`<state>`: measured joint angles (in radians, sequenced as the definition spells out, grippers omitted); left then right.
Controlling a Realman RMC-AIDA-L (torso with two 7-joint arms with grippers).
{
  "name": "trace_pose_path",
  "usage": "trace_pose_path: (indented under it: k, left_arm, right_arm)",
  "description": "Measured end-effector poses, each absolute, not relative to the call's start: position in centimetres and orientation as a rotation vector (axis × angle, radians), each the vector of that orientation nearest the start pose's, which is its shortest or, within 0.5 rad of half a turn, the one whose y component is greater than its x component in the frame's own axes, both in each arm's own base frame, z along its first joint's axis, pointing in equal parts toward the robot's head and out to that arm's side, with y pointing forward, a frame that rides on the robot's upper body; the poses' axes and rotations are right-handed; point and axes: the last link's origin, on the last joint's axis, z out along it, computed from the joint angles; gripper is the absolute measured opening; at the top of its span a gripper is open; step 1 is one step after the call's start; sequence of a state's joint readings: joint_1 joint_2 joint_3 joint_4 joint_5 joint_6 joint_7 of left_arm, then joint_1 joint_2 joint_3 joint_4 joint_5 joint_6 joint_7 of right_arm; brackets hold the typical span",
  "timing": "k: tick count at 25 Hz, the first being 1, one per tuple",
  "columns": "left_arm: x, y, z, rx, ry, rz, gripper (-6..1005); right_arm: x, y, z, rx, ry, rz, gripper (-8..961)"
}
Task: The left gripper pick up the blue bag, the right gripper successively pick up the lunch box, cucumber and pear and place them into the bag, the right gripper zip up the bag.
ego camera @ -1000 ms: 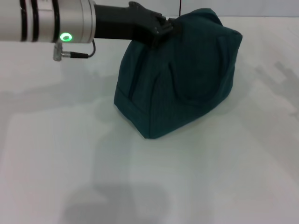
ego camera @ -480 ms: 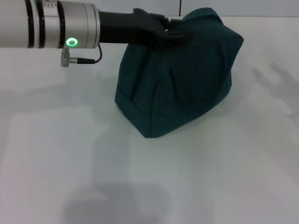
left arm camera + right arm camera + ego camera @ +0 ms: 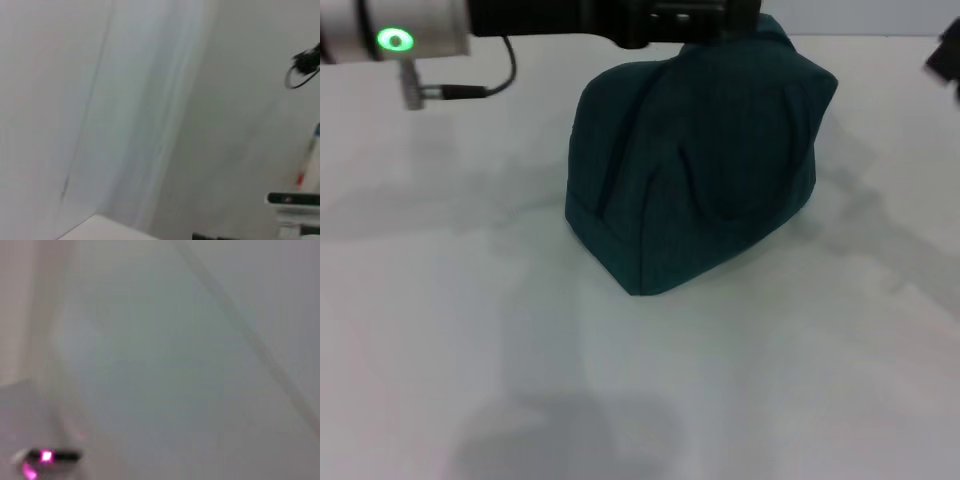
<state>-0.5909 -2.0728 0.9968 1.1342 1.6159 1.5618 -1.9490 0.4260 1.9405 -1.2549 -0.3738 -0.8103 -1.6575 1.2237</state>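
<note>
The blue bag point(image 3: 705, 160) stands on the white table point(image 3: 470, 330) at the middle back in the head view, dark teal, its top bunched. My left arm reaches in from the left along the top edge, and my left gripper point(image 3: 720, 17) is at the bag's top. It is opening and does not hold the bag. A dark part of my right gripper point(image 3: 947, 55) shows at the far right edge, apart from the bag. The lunch box, cucumber and pear are out of view. Both wrist views show mostly blurred pale walls.
A grey cable and plug point(image 3: 425, 93) hang under my left arm's wrist, beside its green light point(image 3: 392, 40). White tabletop lies in front of the bag and to both sides of it.
My left arm has moved up and to the right, so its gripper went from the bag's upper left side to over its top. A part of my right gripper has come into view at the right edge.
</note>
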Motion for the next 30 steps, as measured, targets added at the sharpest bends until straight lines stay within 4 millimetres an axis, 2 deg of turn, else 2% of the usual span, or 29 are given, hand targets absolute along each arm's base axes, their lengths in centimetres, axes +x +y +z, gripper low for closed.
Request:
trace_pose_path:
  k: [5,10,16,17,21,30]
  left_arm:
    - [-13.8,34.3,7.5,-2.799,-0.491,-1.109,813]
    - [-17.6,31.6,7.1,-2.799,-0.379,-1.086,880]
    - [-21.9,28.7,6.2,-2.807,-0.318,-1.116,887]
    - [-22.8,28.2,6.0,-2.808,-0.324,-1.13,888]
    - [-25.0,26.9,5.0,-2.801,-0.336,-1.136,888]
    - [-27.1,25.8,2.8,-2.817,-0.355,-1.045,887]
  right_arm:
    - [23.3,30.5,4.3,-2.438,0.296,1.433,886]
    - [22.4,29.9,3.0,-2.634,0.162,1.313,886]
    - [22.2,29.4,1.1,-2.772,0.146,1.221,886]
    - [22.1,29.2,0.1,-2.838,0.142,1.167,886]
    - [22.2,28.8,-1.7,-2.918,0.142,1.076,886]
    - [22.6,27.9,-4.3,-2.993,0.138,1.001,886]
